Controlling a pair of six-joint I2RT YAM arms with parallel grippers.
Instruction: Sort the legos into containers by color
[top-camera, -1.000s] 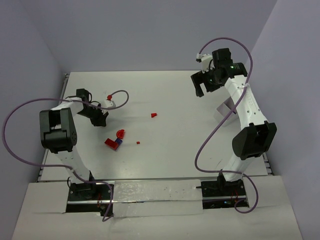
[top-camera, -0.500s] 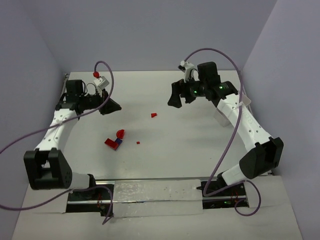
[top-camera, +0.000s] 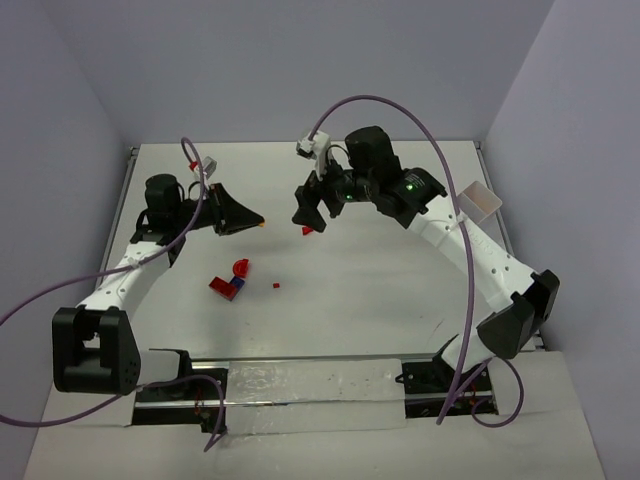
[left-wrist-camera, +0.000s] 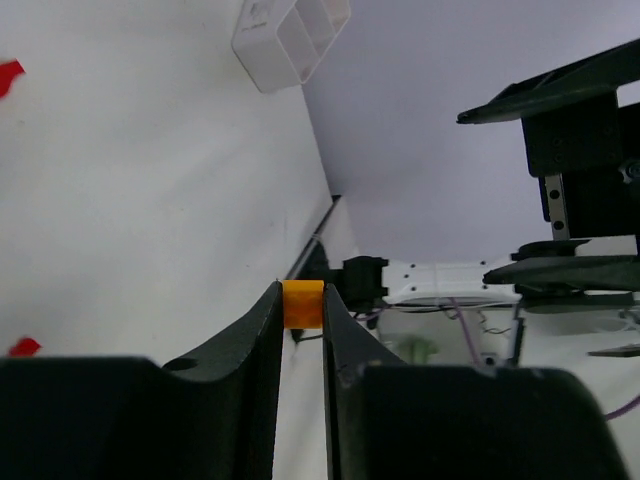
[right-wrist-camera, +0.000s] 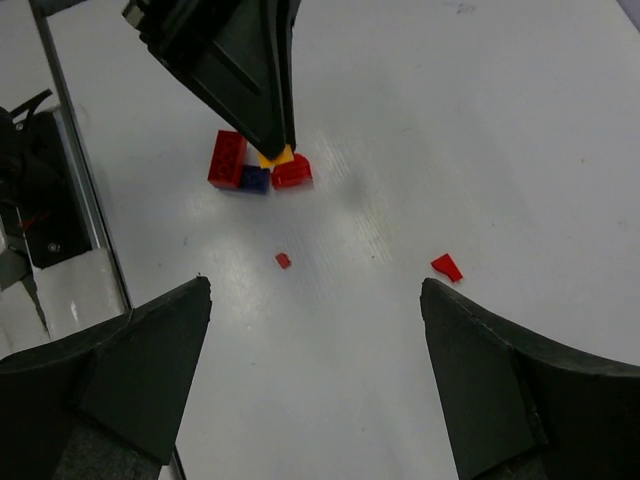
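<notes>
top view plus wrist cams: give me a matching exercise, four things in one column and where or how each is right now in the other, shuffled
1. left gripper
2. right gripper
3. container
4. red brick

a. by the right edge of the table
b. open, nothing between its fingers
c. lying against a blue piece
d. shut on an orange lego

Pairs: 1-d, 2-b, 3-a, 4-c

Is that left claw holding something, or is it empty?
Holding. The left gripper is shut on an orange lego, seen pinched at its tip in the left wrist view.
</notes>
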